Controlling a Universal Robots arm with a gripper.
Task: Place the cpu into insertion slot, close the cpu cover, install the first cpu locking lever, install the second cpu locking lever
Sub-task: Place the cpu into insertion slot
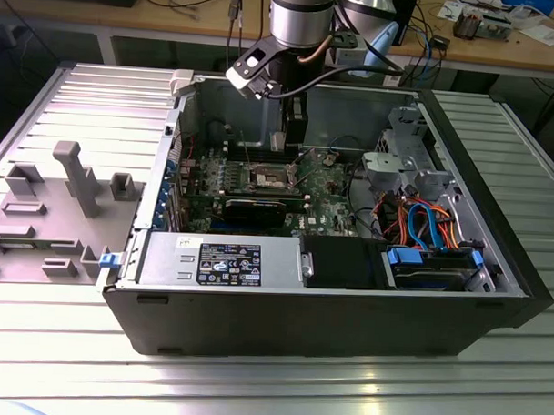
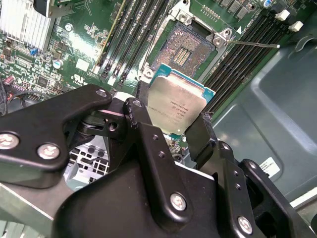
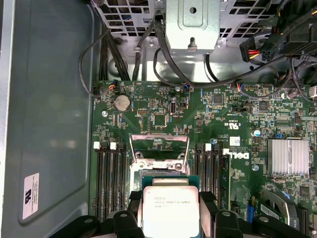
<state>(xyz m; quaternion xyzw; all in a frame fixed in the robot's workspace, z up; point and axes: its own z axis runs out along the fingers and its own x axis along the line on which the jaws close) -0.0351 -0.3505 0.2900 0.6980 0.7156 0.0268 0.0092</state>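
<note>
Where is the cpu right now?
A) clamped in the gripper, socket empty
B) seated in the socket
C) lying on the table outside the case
A: the cpu sits between the fingers of the gripper, and the contact field of the socket is bare.

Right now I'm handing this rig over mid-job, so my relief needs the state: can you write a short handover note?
The gripper is shut on the cpu, held close to the empty cpu socket, contacts bare.
The cpu cover stands raised.
One locking lever sticks out unlatched beside the socket.
Done: cpu picked up.
Left: seating it, closing the cover, both levers.
</note>
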